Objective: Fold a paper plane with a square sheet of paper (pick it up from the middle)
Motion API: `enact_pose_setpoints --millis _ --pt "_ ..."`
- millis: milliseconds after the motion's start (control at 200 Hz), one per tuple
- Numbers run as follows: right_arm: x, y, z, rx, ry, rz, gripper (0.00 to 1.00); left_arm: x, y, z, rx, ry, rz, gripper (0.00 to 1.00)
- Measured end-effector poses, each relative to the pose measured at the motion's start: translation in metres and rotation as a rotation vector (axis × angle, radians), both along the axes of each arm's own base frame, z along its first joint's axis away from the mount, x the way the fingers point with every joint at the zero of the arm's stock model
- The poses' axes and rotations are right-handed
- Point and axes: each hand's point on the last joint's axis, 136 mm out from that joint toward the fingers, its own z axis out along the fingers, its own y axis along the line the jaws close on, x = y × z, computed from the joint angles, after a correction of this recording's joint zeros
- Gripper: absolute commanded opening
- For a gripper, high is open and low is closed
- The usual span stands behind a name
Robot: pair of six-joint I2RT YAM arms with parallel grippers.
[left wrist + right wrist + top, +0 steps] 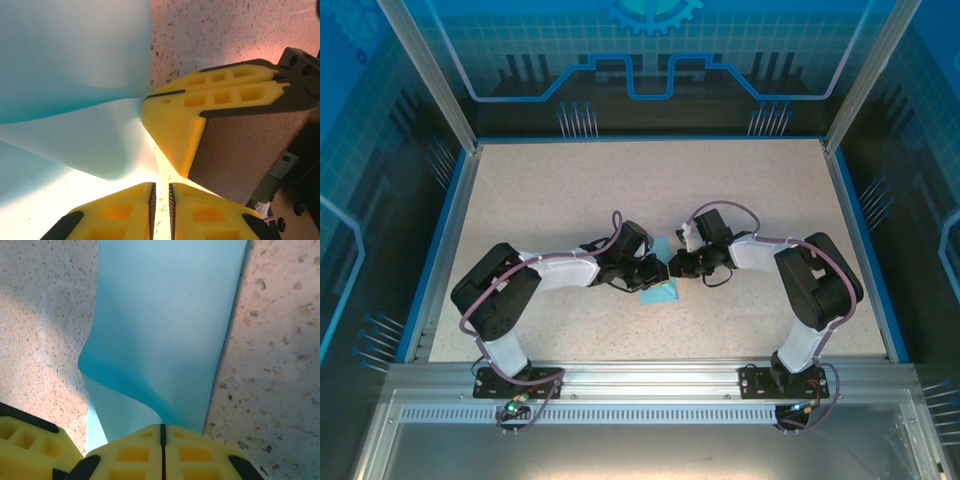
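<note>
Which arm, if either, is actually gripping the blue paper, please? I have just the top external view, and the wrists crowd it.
Observer: The right jaws are shut on an edge of the square sheet of paper.
Operator: And the left?
Observer: The left jaws stand a narrow slit apart, with speckled table showing between them, not paper.
Operator: Is the sheet lying flat?
Observer: No, it curls up in a wave close to the right jaws.
</note>
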Motion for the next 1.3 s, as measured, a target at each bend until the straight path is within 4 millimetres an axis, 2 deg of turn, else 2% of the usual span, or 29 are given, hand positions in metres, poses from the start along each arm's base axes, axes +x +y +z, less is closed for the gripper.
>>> enact_pose_setpoints --millis 800,1300 --pt "0.005 -0.003 -0.004 -0.033 0.005 -0.013 0.05 -0.005 -0.002 -0.023 0.030 0.053 0.006 0.10" --pt "0.008 -0.001 -0.005 -0.039 0.002 -0.015 0.05 -0.003 -0.004 -0.025 0.032 0.054 0.008 0.10"
